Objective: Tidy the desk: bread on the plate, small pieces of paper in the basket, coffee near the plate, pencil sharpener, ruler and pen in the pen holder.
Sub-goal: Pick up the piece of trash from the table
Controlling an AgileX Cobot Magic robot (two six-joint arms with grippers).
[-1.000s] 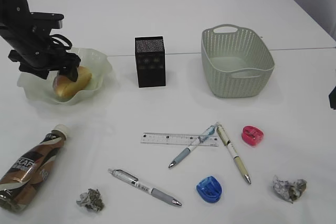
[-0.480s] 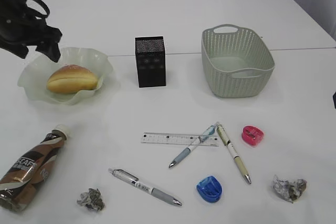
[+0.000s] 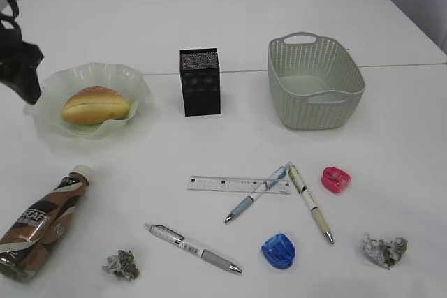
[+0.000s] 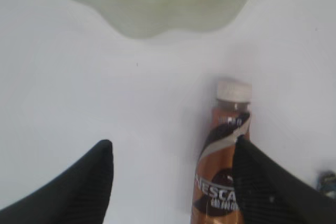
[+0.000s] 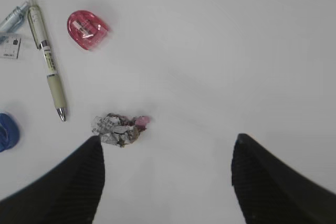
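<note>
The bread (image 3: 96, 105) lies on the wavy green plate (image 3: 133, 78). My left gripper (image 3: 26, 78) hangs open and empty left of the plate; its wrist view (image 4: 170, 150) shows the lying coffee bottle (image 4: 223, 171) under the right finger. The bottle (image 3: 42, 221) lies at the front left. My right gripper (image 5: 167, 148) is open and empty, just right of a crumpled paper (image 5: 118, 127). The ruler (image 3: 216, 185), three pens (image 3: 311, 204), a pink sharpener (image 3: 335, 180) and a blue sharpener (image 3: 278, 250) lie at the front. A second paper ball (image 3: 121, 265) lies front left.
The black pen holder (image 3: 200, 82) stands at the middle back. The green basket (image 3: 314, 82) stands back right. The plate's rim (image 4: 157, 3) fills the top of the left wrist view. The right arm is out of the exterior view.
My left gripper has let go of the bread, risen and drawn back left off the plate. The bread stays on the plate. The right arm has slipped out of the exterior view.
</note>
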